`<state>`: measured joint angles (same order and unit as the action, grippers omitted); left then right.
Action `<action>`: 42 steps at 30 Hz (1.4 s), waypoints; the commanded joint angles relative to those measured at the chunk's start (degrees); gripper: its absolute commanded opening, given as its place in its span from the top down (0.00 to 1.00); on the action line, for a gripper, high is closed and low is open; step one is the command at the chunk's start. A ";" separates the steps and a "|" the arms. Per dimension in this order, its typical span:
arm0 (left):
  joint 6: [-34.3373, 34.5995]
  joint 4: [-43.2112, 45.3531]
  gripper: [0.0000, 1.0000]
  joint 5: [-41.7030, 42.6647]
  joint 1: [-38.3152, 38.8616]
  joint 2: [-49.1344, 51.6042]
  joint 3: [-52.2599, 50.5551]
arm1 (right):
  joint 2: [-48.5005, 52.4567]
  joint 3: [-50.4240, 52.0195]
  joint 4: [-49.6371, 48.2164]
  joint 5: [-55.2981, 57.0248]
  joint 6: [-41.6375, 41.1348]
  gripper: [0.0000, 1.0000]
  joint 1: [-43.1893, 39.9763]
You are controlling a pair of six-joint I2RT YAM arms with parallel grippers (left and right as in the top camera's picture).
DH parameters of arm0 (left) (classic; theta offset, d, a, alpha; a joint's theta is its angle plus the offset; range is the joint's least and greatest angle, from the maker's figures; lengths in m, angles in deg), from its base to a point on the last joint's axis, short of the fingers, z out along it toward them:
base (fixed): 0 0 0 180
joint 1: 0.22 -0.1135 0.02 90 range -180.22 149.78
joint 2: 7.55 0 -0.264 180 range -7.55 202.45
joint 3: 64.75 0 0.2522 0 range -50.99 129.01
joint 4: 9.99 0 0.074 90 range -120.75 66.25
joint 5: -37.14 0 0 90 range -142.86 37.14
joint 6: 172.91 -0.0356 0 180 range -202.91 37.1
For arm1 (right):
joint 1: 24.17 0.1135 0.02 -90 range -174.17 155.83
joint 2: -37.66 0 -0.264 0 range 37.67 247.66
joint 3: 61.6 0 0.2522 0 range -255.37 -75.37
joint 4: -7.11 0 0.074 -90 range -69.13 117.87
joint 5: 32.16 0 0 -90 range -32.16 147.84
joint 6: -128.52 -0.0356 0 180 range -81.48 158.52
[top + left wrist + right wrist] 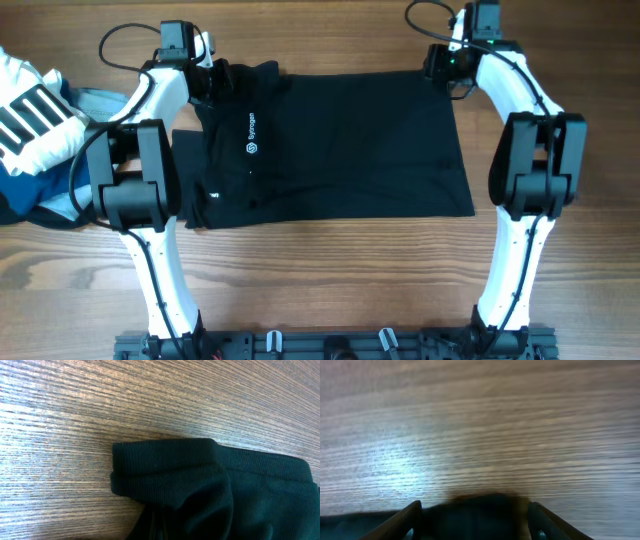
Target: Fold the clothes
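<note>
The clothes, a black short-sleeved shirt (340,140) with a small white chest logo (250,136), lie spread flat across the table with the collar end at the left. My left gripper (213,80) sits at the shirt's far left corner. In the left wrist view, black fabric (210,485) bunches up around the jaws and hides them; it is shut on that cloth. My right gripper (441,66) is at the far right corner. Its two fingers (407,519) stand apart, open, with the shirt's edge (475,517) lying between them.
A pile of other garments lies at the table's left edge: a white one with black stripes (25,112), light-blue denim (98,100) and a navy piece (15,205). Bare wooden table (330,270) surrounds the shirt.
</note>
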<state>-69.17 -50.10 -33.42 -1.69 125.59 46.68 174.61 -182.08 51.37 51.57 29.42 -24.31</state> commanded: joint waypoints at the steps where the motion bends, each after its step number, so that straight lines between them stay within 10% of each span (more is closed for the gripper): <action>1: 0.46 -0.35 0.96 0.66 -0.31 -2.10 0.26 | 3.87 -0.96 0.61 -0.70 -2.16 0.40 1.49; 8: 0.44 -0.81 0.96 0.68 -0.31 -2.12 0.26 | 3.85 -0.55 1.51 4.68 -9.86 0.96 1.40; 22: 0.00 -19.78 0.96 5.77 -2.60 -19.67 0.28 | -11.30 -1.07 26.36 25.79 -10.36 0.96 1.20; 42: -7.78 -57.33 0.96 -1.97 -8.66 -27.52 0.26 | -16.63 -1.07 49.51 12.81 0.28 0.85 1.20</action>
<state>-75.38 -104.98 -34.25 -10.00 100.96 46.76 159.90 -183.35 99.79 64.69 26.68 -22.67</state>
